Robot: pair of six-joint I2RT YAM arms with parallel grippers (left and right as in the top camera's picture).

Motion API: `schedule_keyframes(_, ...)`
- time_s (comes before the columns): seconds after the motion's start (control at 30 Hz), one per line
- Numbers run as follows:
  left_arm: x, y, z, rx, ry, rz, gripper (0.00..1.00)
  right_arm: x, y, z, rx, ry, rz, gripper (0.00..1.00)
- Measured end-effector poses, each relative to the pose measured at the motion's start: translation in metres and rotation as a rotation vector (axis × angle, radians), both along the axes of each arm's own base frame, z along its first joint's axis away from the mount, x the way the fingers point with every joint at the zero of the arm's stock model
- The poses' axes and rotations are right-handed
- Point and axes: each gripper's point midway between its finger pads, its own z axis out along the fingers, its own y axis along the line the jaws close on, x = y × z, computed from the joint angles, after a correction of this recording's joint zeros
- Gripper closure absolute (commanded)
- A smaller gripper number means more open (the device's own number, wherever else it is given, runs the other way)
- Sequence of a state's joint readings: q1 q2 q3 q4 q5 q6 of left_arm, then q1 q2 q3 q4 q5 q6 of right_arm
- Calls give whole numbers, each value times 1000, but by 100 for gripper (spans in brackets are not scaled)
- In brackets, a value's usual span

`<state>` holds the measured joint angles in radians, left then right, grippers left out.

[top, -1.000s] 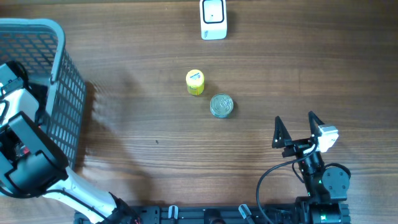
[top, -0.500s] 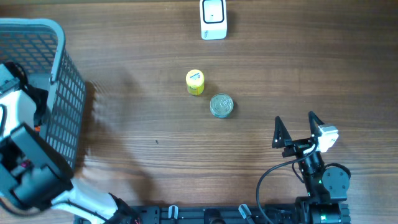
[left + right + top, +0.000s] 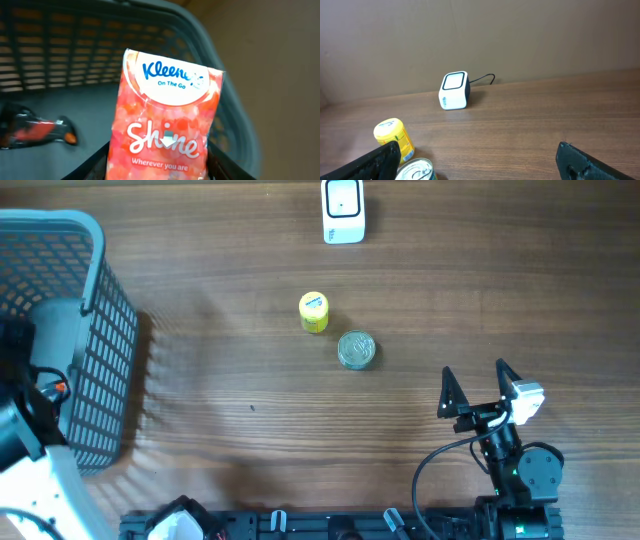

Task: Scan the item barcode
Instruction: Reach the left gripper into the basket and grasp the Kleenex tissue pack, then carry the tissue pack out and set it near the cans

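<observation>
In the left wrist view, a pink-orange Kleenex tissue pack [image 3: 167, 120] stands upright between the dark fingers [image 3: 97, 165] of my left gripper [image 3: 161, 170], which is shut on it above the grey basket [image 3: 75, 50]. No barcode shows on the side facing the camera. The white barcode scanner [image 3: 343, 210] [image 3: 454, 90] stands at the table's far edge. My left arm [image 3: 30, 410] is at the basket [image 3: 100, 330]; its jaws are hidden from overhead. My right gripper [image 3: 478, 385] [image 3: 480, 160] rests open and holds nothing at the front right.
A yellow tub [image 3: 314, 311] [image 3: 395, 137] and a tin can [image 3: 356, 349] [image 3: 416, 170] stand mid-table, between the scanner and my right gripper. A dark packet with an orange end [image 3: 35, 131] lies on the basket floor.
The left arm has lifted the tissue pack up above the basket. The right arm and the table items have not moved.
</observation>
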<state>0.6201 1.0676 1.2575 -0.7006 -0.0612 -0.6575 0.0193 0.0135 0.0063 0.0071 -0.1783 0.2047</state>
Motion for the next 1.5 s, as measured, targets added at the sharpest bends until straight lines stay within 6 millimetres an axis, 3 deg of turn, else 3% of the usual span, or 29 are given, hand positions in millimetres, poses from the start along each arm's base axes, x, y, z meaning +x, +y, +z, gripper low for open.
schedule_keyframes(0.1, 18, -50, 18, -68, -113, -249, 51, 0, 0, 0, 0, 0, 0, 0)
schedule_keyframes(0.17, 40, -112, 21, -138, -146, -510, 50, 0, 0, 0, 0, 0, 0, 0)
schedule_keyframes(0.23, 49, -149, 21, -132, -136, -646, 47, 0, 0, 0, 0, 0, 0, 0)
schedule_keyframes(0.3, 58, -215, 13, -91, -76, -857, 47, 0, 0, 0, 0, 0, 2, 0)
schedule_keyframes(0.33, 61, -234, 6, -63, -40, -914, 50, 0, 0, 0, 0, 0, 1, 0)
schedule_keyframes(0.43, 62, -282, -30, 56, 135, -1052, 54, 0, 1, 0, 0, 0, 3, 0)
schedule_keyframes(0.53, 60, -327, -87, 190, 383, -1189, 71, 0, 1, 0, 0, 0, 3, 0)
schedule_keyframes(0.6, 58, -348, -127, 249, 535, -1248, 69, 0, 1, 0, 0, 0, 3, 0)
schedule_keyframes(0.73, 69, -363, -176, 297, 681, -1267, 71, 0, 1, 0, 0, 0, 3, 0)
schedule_keyframes(0.83, 66, -358, -193, 302, 757, -1262, 73, 0, 1, 0, 0, 0, 3, 0)
schedule_keyframes(0.9, 57, -355, -199, 291, 800, -1267, 66, 0, 1, 0, 0, 0, 3, 0)
schedule_keyframes(1.03, 40, -352, -238, 265, 851, -1289, 22, 0, 1, 0, 0, 0, 3, 0)
schedule_keyframes(1.07, 31, -351, -251, 247, 874, -1297, 4, 0, 1, 0, 0, 0, 3, 0)
schedule_keyframes(1.1, 17, -350, -269, 219, 911, -1313, 0, 0, 1, 0, 0, 0, 3, 0)
schedule_keyframes(1.2, -13, -351, -293, 166, 985, -1356, 0, 0, 1, 0, 0, 0, 3, 0)
schedule_keyframes(1.5, -33, -404, -293, 167, 911, -1540, 0, 0, 1, 0, 0, 0, 3, 0)
